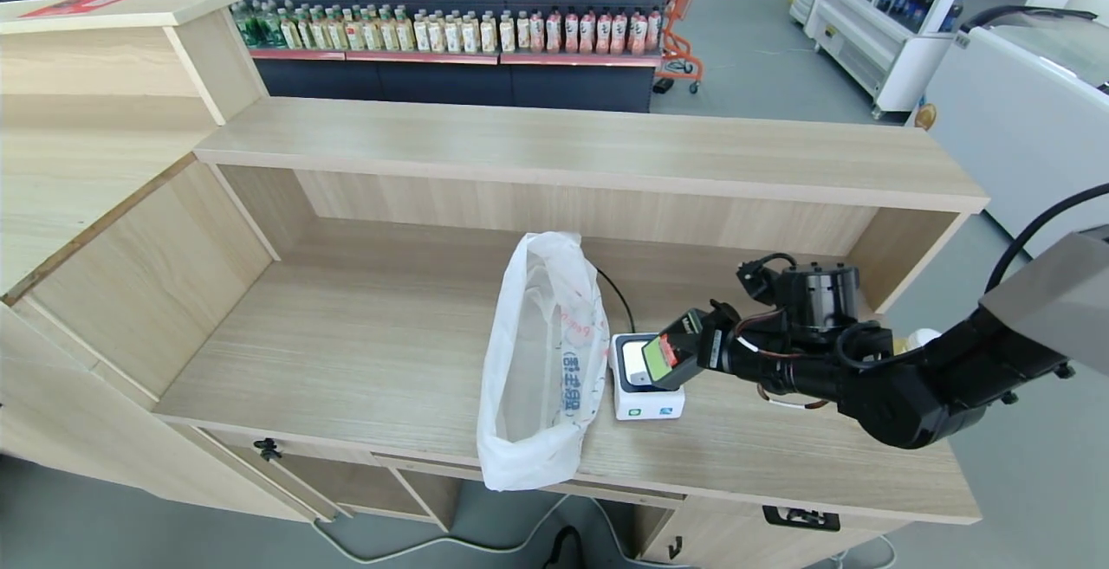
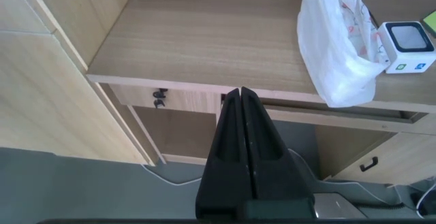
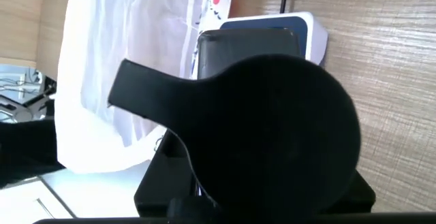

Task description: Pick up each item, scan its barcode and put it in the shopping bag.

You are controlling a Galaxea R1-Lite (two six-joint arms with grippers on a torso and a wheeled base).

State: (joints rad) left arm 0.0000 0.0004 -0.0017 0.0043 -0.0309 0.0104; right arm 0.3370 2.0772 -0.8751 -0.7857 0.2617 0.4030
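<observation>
Right end effector (image 1: 686,345) is clamped on a small dark pack (image 1: 663,359) w/ green face and red patch. It holds the pack tilted right over the window of the white scanner (image 1: 648,403). Pack is v. close to the scanner top; touching or not, can't tell.

Step in hand, as I read it: the scan. Pack is presented, not yet bagged.

On the far side of the scanner from this end effector stands the white plastic bag (image 1: 541,361). Its mouth is open upward and its side is just beside the scanner. Its lower end slumps a bit over the bench's front edge.

Next move prob calls for a short carry across the scanner to above the bag mouth, high enough to pass the floppy rim, then release. Risk: the thin film may fold shut or get dragged.

A thin black cable (image 1: 617,296) runs from the scanner toward the rear wall, behind the bag. Best kept off it.

Left end effector (image 2: 240,96): fingers pressed together, holding nothing. It sits well above the bench, by its front edge, well apart from bag and scanner.

Bench (image 1: 346,344): pale wood grain, recessed under a raised ledge, w/ side walls and cupboard fronts below. A pale thing (image 1: 920,339) is half hidden behind the right arm; can't tell what.

Room is a shop:
- shelves (image 1: 450,32) of bottled drinks along the far wall
- orange trolley (image 1: 684,28) at their end
- glass-door fridge (image 1: 875,6) and chest freezer (image 1: 1022,110) out past the right arm
</observation>
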